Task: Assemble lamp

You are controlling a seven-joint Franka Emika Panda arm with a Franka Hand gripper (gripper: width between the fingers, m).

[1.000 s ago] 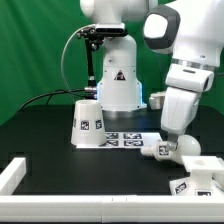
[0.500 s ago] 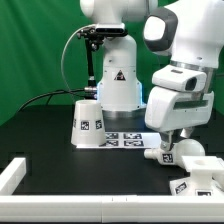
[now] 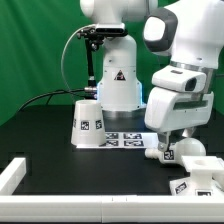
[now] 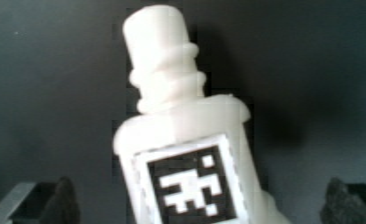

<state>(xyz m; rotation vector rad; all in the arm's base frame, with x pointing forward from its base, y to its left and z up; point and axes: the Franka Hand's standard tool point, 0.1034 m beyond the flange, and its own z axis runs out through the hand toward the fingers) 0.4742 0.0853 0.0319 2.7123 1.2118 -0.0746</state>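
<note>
White arm links fold down over the black table (image 3: 40, 140) towards its edge at the exterior view's right, with the gripper (image 3: 172, 142) pointing straight down over the bulb (image 3: 187, 148). The fingers (image 4: 27, 196) are spread wide, one on each side of the bulb's tagged body and clear of it. The bulb lies on its side, with the base (image 3: 196, 181) just beside it at the front corner and the shade (image 3: 88, 124) upright beside the marker board (image 3: 126, 139).
</note>
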